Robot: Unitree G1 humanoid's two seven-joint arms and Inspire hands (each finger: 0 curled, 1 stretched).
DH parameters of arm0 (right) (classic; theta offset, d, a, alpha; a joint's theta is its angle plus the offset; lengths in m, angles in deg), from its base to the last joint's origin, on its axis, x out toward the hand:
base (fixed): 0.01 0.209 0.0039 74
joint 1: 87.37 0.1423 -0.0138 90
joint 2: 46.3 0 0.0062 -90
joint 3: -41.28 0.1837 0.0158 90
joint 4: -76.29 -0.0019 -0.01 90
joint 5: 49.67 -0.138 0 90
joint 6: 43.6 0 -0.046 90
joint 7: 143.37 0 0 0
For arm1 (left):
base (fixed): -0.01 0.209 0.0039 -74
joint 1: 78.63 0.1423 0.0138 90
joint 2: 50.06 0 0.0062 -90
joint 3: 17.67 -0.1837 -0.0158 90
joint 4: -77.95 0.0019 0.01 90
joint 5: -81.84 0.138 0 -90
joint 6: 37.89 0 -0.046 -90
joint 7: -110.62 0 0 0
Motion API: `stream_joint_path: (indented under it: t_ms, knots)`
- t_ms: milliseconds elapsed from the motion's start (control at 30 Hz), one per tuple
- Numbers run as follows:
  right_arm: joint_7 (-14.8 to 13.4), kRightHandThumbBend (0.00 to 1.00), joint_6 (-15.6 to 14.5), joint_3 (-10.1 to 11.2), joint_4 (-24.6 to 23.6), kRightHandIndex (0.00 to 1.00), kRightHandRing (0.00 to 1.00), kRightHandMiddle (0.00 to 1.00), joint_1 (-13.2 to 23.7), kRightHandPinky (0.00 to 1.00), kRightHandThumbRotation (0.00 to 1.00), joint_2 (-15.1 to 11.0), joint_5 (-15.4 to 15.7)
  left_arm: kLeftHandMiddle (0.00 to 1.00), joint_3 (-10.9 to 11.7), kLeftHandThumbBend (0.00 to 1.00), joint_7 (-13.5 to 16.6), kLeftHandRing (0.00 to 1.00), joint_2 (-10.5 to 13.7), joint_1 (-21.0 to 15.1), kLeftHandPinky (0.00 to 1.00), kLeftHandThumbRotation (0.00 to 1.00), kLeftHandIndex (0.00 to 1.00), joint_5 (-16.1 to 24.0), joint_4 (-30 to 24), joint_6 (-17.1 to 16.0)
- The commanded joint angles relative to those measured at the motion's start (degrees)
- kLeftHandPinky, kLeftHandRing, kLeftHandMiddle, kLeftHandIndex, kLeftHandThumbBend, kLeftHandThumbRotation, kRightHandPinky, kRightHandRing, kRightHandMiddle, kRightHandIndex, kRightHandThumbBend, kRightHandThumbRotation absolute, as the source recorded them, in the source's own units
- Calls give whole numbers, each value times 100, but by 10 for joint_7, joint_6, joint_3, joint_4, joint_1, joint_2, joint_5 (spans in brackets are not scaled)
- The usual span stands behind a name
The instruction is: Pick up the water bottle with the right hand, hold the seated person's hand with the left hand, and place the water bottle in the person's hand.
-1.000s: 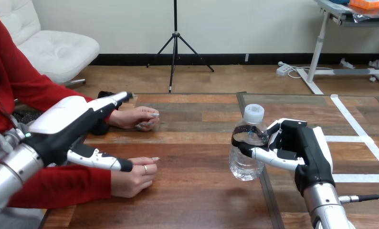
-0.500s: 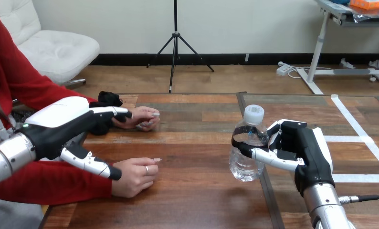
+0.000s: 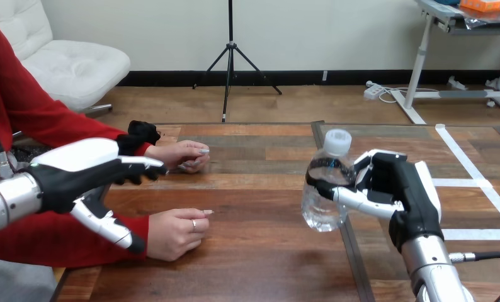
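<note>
The right hand (image 3: pixel 402 189) is clamped round the near-upright water bottle (image 3: pixel 325 201) at mid-table (image 3: pixel 254 270), well right of the person's nearer hand (image 3: pixel 175 233) by the left edge, where the left hand (image 3: pixel 77 173) hovers, fingers spread and empty.

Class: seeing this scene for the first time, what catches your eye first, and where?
At the right, the robot's right hand grips a clear water bottle, tilted slightly. At the left, its left hand hangs open over the person's red sleeve, near the person's farther hand and nearer hand, resting on the wooden table.
</note>
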Motion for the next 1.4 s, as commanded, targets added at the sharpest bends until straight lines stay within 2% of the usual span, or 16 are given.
stream_joint_path:
  t_ms: [0, 300, 400, 600, 733, 1100, 1367]
  knots:
    - [-6, 51, 5, 8, -44, 10, 7, 11, 37, 3, 0, 4, -5, 85, -10, 100, -16, 81, 25, -43, 76, 50, 90, 5, -11, 17]
    - [-7, 49, -11, 7, -65, 8, 6, 10, 33, 3, 0, 5, -5, 85, -23, 100, -27, 82, 27, -47, 76, 50, 90, 17, -11, 35]
    - [-7, 49, -16, 7, -72, 8, 6, 10, 32, 2, 0, 5, -6, 85, -28, 100, -17, 82, 30, -45, 76, 50, 90, 32, -18, 40]
    - [-5, 48, -20, 8, -78, 8, 5, 9, 30, 2, 0, 7, -10, 85, -35, 100, -17, 81, 30, -47, 76, 49, 90, 43, -17, 50]
    - [-7, 47, -23, 8, -80, 7, 5, 9, 30, 2, 0, 8, -9, 84, -42, 100, 5, 79, 33, -44, 75, 49, 89, 70, -26, 63]
    - [-11, 48, -32, 10, -92, 8, 5, 9, 29, 2, 0, 14, -11, 81, -58, 100, 41, 77, 25, -47, 74, 49, 85, 98, -6, 64]
    - [-10, 48, -32, 14, -94, 9, 6, 10, 32, 2, 0, 17, -16, 76, -66, 100, 91, 72, 12, -34, 68, 48, 81, 108, 1, 69]
